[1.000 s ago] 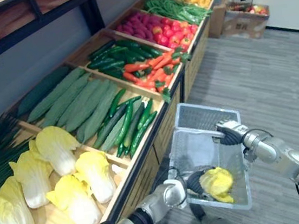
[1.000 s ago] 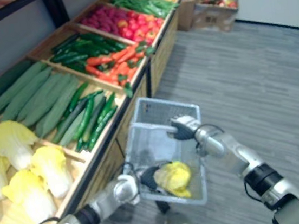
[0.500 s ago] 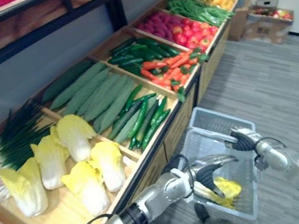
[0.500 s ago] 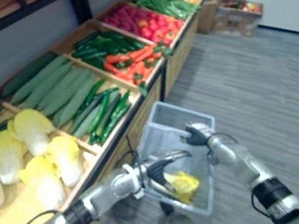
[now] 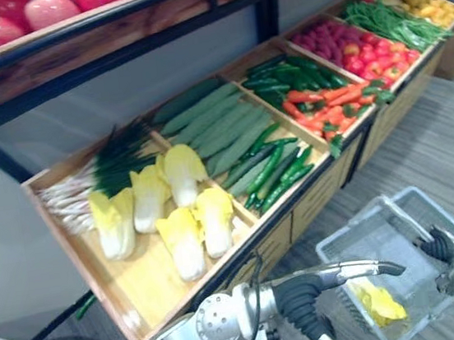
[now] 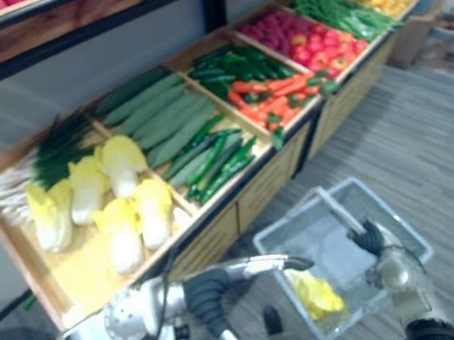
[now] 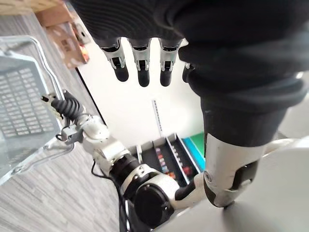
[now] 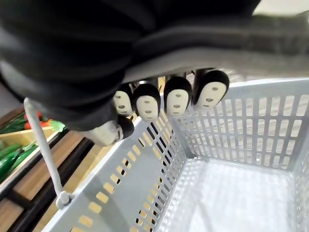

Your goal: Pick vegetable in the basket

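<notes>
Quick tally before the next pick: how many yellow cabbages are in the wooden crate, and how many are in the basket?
Cabbages in the wooden crate: 5
Cabbage in the basket: 1
Total: 6

Left robot hand [image 5: 302, 295] hides part of the basket [image 5: 366, 220].

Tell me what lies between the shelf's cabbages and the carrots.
Long pale-green gourds and slim dark-green cucumbers lie between cabbages and carrots, shown in the left eye view.
</notes>
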